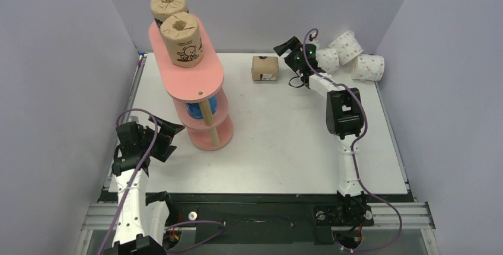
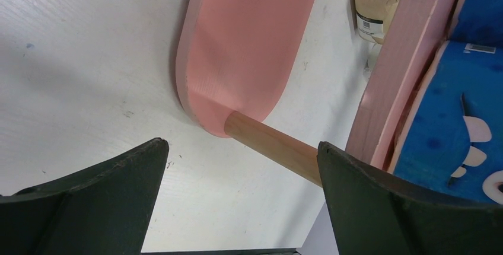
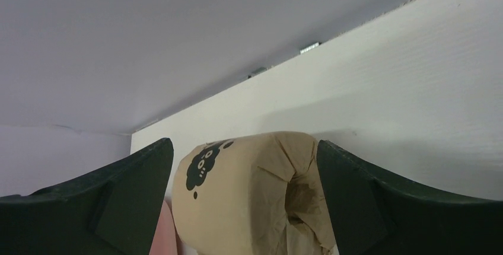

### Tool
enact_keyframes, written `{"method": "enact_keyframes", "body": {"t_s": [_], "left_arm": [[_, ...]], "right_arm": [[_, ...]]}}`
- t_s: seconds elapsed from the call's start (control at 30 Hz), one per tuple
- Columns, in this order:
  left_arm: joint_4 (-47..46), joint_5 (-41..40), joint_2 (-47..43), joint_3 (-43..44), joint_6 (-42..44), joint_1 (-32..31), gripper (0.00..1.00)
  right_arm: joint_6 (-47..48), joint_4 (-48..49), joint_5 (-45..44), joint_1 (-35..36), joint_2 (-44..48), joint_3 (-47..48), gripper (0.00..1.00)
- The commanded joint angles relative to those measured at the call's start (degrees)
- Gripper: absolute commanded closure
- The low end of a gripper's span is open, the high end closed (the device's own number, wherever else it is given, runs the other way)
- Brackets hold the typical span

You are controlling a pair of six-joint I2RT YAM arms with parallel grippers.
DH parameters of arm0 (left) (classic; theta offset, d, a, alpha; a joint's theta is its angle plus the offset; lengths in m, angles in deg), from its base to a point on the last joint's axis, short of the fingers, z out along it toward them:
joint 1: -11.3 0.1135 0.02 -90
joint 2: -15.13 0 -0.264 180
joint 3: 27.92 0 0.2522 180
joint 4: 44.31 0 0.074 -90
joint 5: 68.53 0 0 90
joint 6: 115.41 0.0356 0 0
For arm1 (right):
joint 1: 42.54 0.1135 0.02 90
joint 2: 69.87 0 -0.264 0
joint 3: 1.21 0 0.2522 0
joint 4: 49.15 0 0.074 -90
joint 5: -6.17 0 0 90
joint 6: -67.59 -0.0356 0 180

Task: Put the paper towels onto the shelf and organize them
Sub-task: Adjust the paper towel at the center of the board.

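The pink three-tier shelf [image 1: 188, 71] stands at the left of the table. Two brown rolls [image 1: 181, 38] stand on its top board, and blue rolls [image 1: 196, 110] sit on the middle tier. A third brown roll [image 1: 264, 68] lies on the table at the back. My right gripper [image 1: 286, 52] is open just right of it. In the right wrist view the roll [image 3: 249, 195] shows between the spread fingers [image 3: 356, 195], apart from them. Three white rolls with pink dots [image 1: 346, 46] lie at the back right. My left gripper [image 1: 160, 141] is open and empty beside the shelf's base.
In the left wrist view the shelf's bottom board [image 2: 249, 41], a wooden post [image 2: 273, 145] and a blue roll [image 2: 457, 124] are close ahead. Purple walls enclose the table on three sides. The right arm's cable [image 1: 308, 53] loops near the white rolls.
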Motion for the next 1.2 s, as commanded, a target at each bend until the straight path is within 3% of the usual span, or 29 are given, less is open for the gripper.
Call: {"method": "enact_keyframes", "body": {"t_s": [0.0, 0.37, 1.17], "left_arm": [[-0.52, 0.15, -0.57, 1.50, 1.19, -0.39, 0.04], [-1.63, 0.82, -1.20, 0.34, 0.01, -0.42, 0.04], [-2.79, 1.69, -4.24, -1.79, -1.93, -1.02, 0.03]], "right_arm": [[0.94, 2.08, 0.40, 1.48, 0.32, -0.97, 0.14], [-0.02, 3.19, 1.30, 3.20, 0.61, -3.61, 0.16], [-6.07, 14.94, -0.64, 9.44, 15.95, -28.55, 0.20]]}}
